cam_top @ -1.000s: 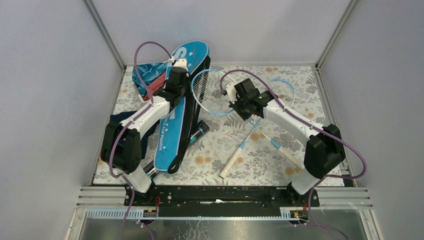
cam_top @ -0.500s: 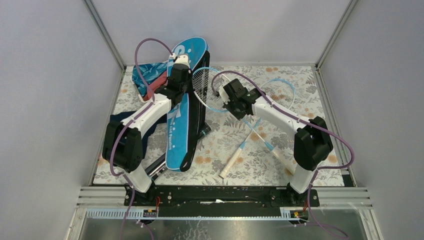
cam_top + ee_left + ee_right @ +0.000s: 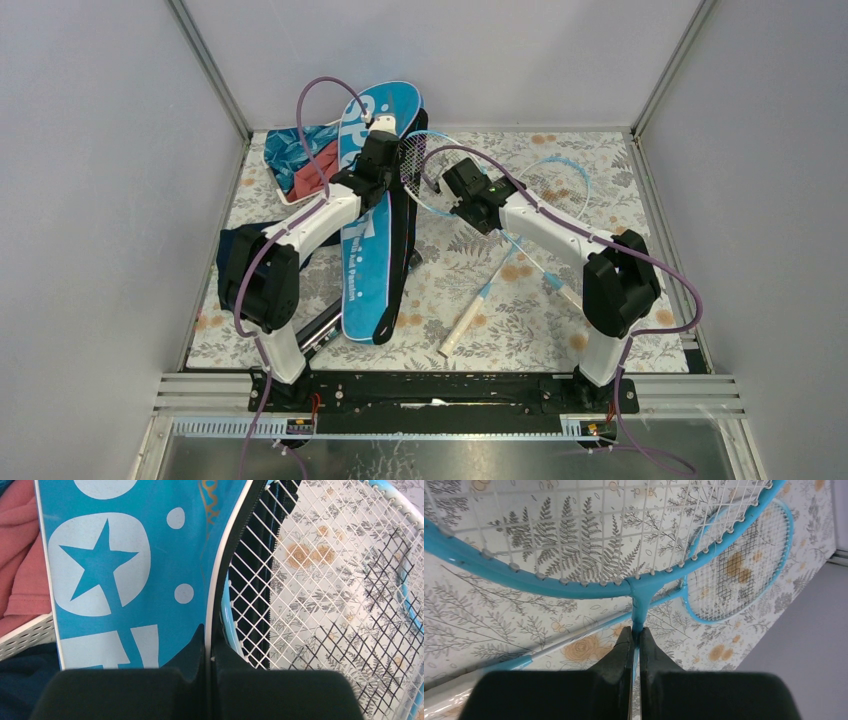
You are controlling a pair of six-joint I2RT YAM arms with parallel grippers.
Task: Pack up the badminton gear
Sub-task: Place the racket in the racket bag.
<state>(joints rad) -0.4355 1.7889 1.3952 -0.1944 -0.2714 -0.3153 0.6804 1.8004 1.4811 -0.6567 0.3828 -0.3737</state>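
Floral oilcloth covered the table (image 3: 600, 170) between plain grey walls. Over the last second we had swung the bag (image 3: 368, 262) from a slant toward the left edge to nearly straight up the table. Its top was raised off the surface, and the tube (image 3: 318, 333) poked out beneath its lower end. Our left gripper (image 3: 207, 647) was clamped tight on the bag's piped rim beside the zip, seemingly holding the mouth apart. Meanwhile the first racket (image 3: 424, 165) had shifted slightly rightward. Its head now sat right at that opening, the strings overlapping the black lining, though we judged most of it was not yet inside. Our right gripper (image 3: 636, 636) was pinched shut on its throat, just below the frame. Further right, the second racket (image 3: 556, 180) lay flat on the table, touched by neither gripper. We judged the insertion only begun.
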